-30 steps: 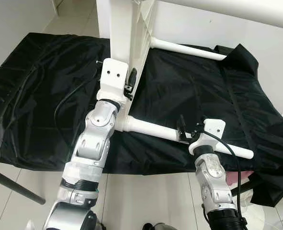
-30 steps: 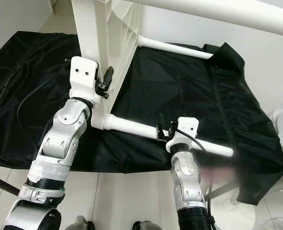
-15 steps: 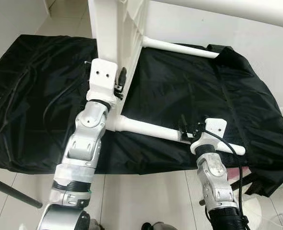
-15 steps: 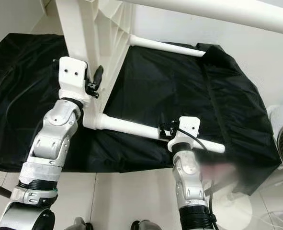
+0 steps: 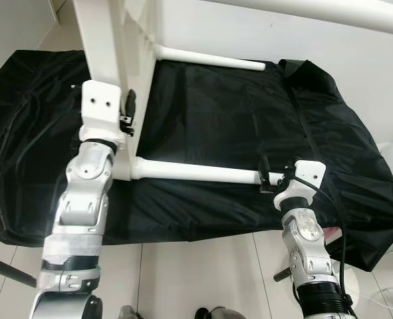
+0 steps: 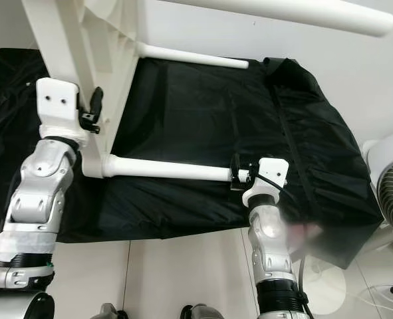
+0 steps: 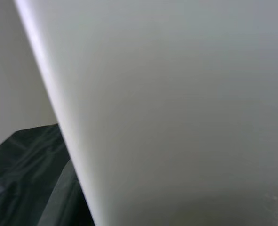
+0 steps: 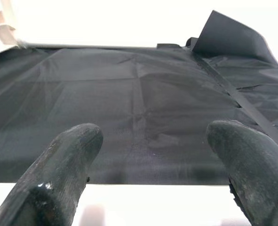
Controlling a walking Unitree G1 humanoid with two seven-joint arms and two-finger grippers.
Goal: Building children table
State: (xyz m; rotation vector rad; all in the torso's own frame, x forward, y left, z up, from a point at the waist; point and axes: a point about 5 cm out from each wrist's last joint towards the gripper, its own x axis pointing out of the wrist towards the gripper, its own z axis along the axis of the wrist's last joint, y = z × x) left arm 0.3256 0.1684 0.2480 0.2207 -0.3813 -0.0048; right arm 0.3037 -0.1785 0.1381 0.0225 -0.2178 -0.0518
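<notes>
The white children's table is tipped on its side over a black cloth. Its round legs stick out to the right: a near one, a far one and one across the top. My left gripper is shut on the table frame at the near corner, and the left wrist view shows that white surface close up. My right gripper is at the near leg's free end. Its fingers are spread wide, with black cloth beyond them.
The black cloth covers a raised table above the pale tiled floor. A white fan stands at the right. A dark pole slants at the lower left. A white wall rises behind.
My left arm and the table have swung left. The near leg has slid through my right gripper, which was around its middle and now sits at its tip.
</notes>
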